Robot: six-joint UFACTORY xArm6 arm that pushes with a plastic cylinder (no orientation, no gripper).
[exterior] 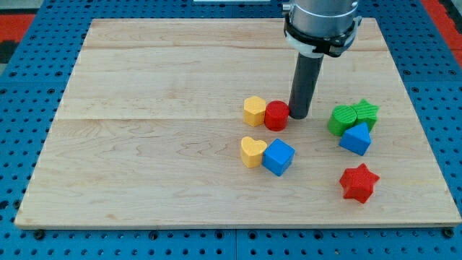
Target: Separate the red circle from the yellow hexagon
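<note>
The red circle sits right of the board's middle. It touches the yellow hexagon on its left. My tip is down on the board, right against the red circle's right side. The dark rod rises from there to the arm at the view's top.
A yellow heart and a blue cube lie touching just below the pair. To the right are a green circle, a green star, a blue triangle and a red star. The wooden board lies on a blue pegboard.
</note>
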